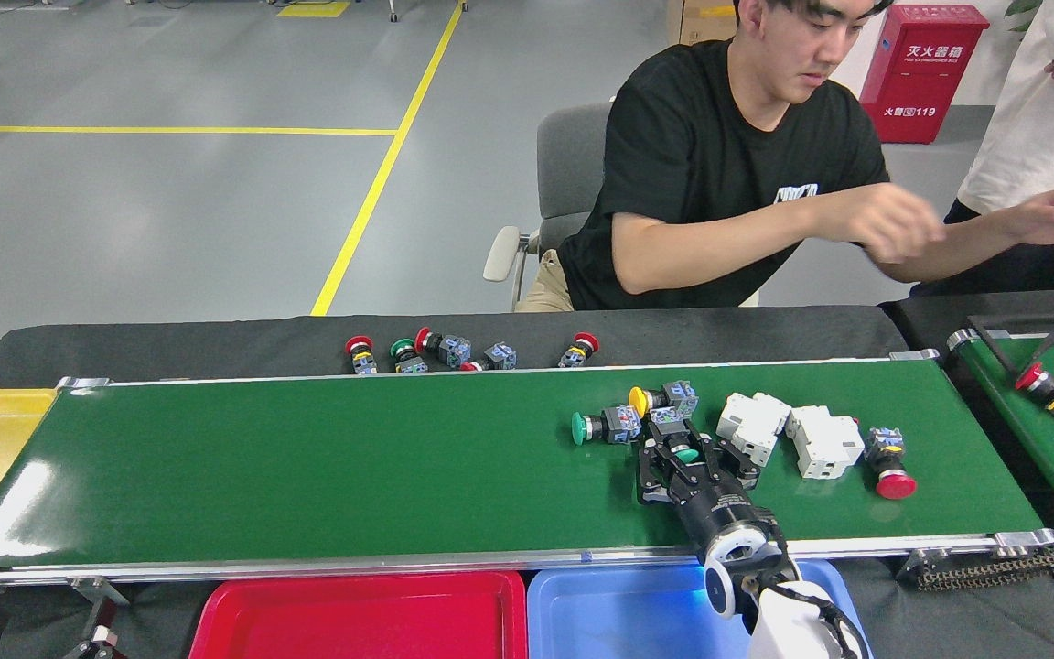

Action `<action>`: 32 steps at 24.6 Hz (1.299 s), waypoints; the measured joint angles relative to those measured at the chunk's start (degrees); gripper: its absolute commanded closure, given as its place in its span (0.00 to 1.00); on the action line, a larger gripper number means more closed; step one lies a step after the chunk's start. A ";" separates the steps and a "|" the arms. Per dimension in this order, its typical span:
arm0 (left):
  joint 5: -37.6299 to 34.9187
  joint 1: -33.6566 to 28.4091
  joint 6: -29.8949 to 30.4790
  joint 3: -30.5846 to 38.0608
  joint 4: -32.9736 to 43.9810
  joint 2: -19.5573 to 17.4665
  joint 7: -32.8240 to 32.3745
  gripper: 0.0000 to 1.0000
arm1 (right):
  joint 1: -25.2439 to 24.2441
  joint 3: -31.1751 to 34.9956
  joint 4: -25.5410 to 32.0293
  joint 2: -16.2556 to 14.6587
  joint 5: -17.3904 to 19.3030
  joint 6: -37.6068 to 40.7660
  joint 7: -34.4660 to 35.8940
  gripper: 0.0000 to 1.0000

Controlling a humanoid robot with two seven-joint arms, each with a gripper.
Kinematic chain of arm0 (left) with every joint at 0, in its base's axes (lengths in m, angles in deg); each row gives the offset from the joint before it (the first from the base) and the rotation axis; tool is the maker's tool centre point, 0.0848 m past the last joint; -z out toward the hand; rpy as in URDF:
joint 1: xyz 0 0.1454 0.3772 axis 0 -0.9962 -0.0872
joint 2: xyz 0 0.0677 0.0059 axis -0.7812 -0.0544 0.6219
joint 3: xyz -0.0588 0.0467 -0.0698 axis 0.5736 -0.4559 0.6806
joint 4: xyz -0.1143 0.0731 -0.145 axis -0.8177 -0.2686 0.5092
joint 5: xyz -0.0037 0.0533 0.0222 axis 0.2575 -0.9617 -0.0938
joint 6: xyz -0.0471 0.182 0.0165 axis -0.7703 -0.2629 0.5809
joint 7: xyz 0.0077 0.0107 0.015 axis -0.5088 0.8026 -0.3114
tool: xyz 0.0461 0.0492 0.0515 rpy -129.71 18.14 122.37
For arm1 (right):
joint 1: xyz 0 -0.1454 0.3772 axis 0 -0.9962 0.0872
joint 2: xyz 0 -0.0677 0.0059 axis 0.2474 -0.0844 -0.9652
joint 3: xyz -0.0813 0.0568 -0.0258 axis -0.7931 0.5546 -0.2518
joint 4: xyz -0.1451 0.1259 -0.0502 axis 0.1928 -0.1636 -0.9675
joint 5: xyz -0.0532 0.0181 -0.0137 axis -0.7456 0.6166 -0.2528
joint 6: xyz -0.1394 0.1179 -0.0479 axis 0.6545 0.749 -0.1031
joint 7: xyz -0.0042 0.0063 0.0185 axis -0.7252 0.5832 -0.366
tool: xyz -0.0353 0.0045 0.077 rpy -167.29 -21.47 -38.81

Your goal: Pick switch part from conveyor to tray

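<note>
Switch part, green-capped: lies on the conveyor, right of centre, in a loose cluster. Right gripper: reaches over the near rail, fingers spread to either side of the green cap, seemingly closing on it; whether they yet press it cannot be told. The low, forward reach appears meant to straddle this one piece and spare its neighbours.
Neighbours: yellow-capped switch just behind; second green switch to its left; two white breakers beside it on the right; red-capped switch further right.
Blue tray: directly below the gripper, the likely destination. Red tray beside it.
Left gripper: only its finger tips in view, at the bottom-left edge.
</note>
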 measured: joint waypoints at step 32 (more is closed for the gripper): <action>-1.46 21.87 3.64 -32.37 -11.58 -9.35 -1.90 0.00 | -25.24 3.87 22.91 -6.32 3.50 -14.66 8.82 0.03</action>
